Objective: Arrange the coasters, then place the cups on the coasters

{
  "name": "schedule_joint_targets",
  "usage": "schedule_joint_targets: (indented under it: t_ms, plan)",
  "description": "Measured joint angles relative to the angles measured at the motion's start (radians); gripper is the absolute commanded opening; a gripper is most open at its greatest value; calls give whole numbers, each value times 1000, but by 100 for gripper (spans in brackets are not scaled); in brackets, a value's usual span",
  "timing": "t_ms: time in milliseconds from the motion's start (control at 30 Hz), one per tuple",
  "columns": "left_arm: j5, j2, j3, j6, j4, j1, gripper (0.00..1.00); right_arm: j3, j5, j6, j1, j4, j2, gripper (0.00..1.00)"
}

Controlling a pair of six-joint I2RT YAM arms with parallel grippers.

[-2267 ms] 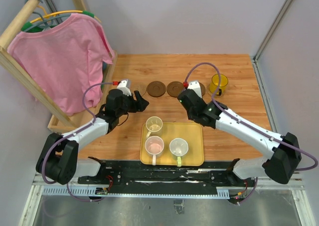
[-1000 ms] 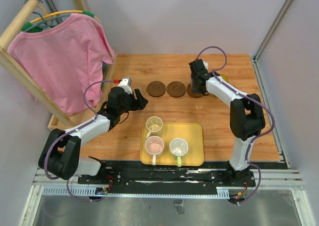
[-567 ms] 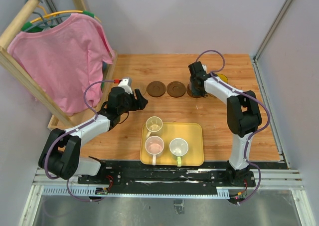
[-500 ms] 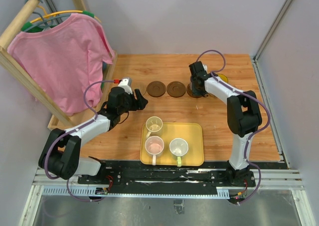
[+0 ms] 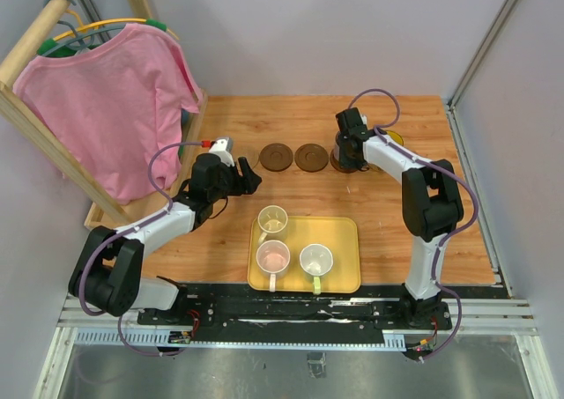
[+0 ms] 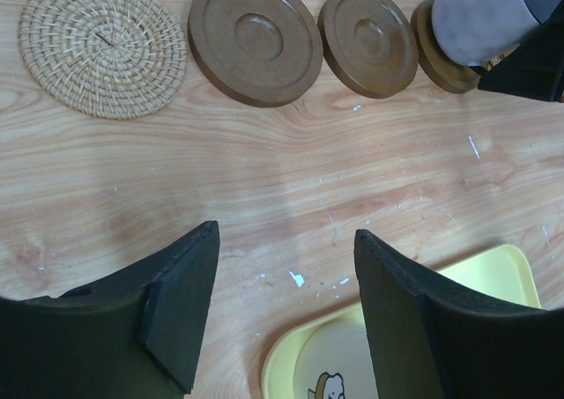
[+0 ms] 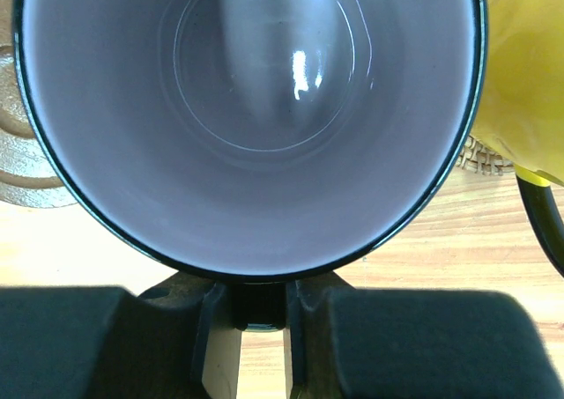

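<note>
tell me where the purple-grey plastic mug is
Top view: the purple-grey plastic mug is at the far side, right of centre, handle in the right tool, over the rightmost dark brown round coaster, beside the amber yellow mug.

cup (image 7: 256,108) in right claw (image 7: 260,304): glossy plastic
coaster (image 6: 103,57) ahead-left of left claw (image 6: 284,240): rough weave
table (image 6: 264,179): grained wood

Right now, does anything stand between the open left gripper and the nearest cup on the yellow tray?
Nothing visible does. Only bare table and the rim of the tray lie between the left gripper and the pale yellow cup at the tray's far-left corner.
</note>
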Motion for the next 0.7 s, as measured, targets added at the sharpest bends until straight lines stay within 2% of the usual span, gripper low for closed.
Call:
schedule_joint_targets:
  t_ms: [700]
  plan:
    - [0,5,0,0,0,0,66,-19,-13,19,-16,14,2,1]
